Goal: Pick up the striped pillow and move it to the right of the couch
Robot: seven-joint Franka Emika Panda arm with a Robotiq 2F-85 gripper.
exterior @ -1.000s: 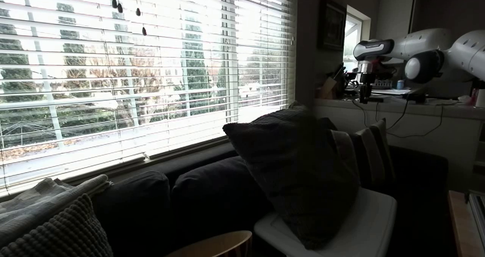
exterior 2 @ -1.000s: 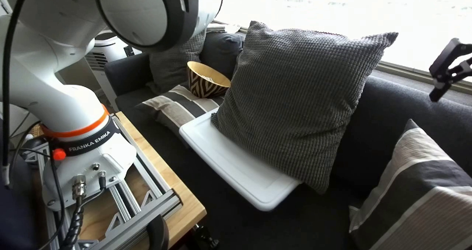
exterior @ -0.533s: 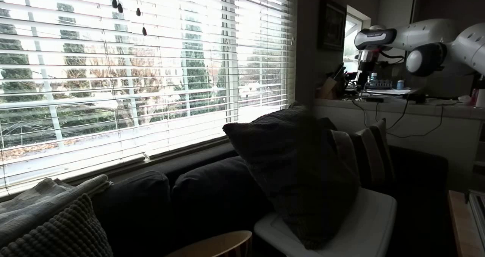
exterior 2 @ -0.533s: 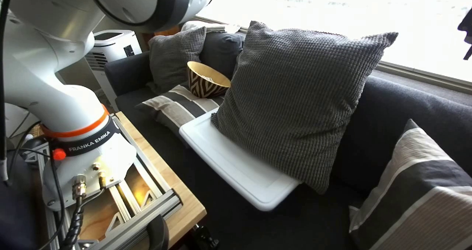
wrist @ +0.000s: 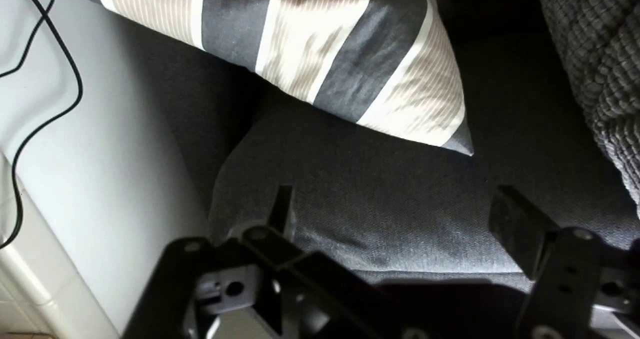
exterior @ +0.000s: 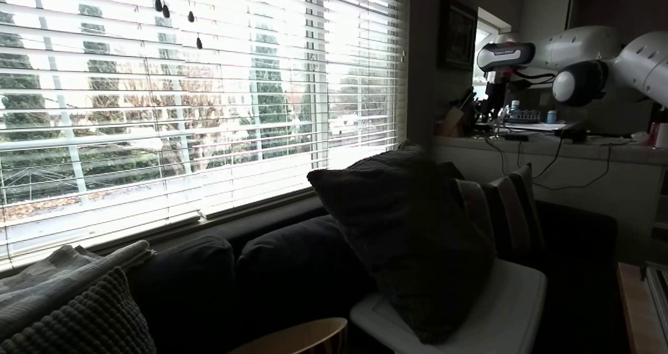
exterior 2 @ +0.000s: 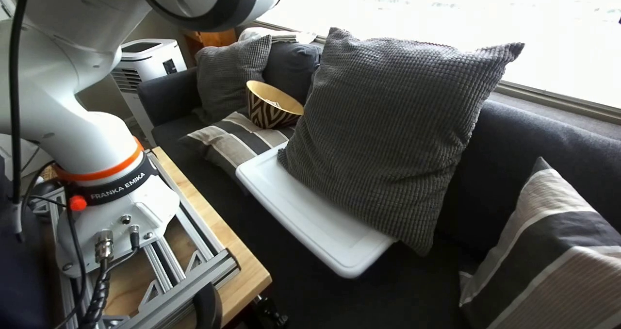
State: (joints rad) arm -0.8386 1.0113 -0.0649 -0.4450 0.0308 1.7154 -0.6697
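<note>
The striped pillow (wrist: pixel 320 39), with light and dark charcoal bands, leans on the dark couch (wrist: pixel 380 194) in the wrist view. It also shows in both exterior views (exterior: pixel 514 213) (exterior 2: pixel 558 251), partly behind the big grey cushion in one of them. A second, similar striped pillow (exterior 2: pixel 242 137) lies flat on the couch (exterior 2: pixel 543 135) farther along. My gripper (wrist: pixel 395 194) is open and empty, its fingers wide apart above the couch and apart from the pillow. In an exterior view the gripper (exterior: pixel 493 116) hangs high beyond the pillow, before a counter.
A large ribbed grey cushion (exterior 2: pixel 398 135) stands on a white lid (exterior 2: pixel 315 217) mid-couch. A patterned bowl (exterior 2: pixel 271 106) rests beyond it. A white wall (wrist: pixel 120 159) with a black cable borders the couch end. The counter (exterior: pixel 548 148) carries various items. Window blinds (exterior: pixel 209 108) run behind.
The arm has lifted a little and the gripper's tilt has changed. In an exterior view the gripper has moved up and right, almost entirely out of frame. Pillows and cushions have not moved.
</note>
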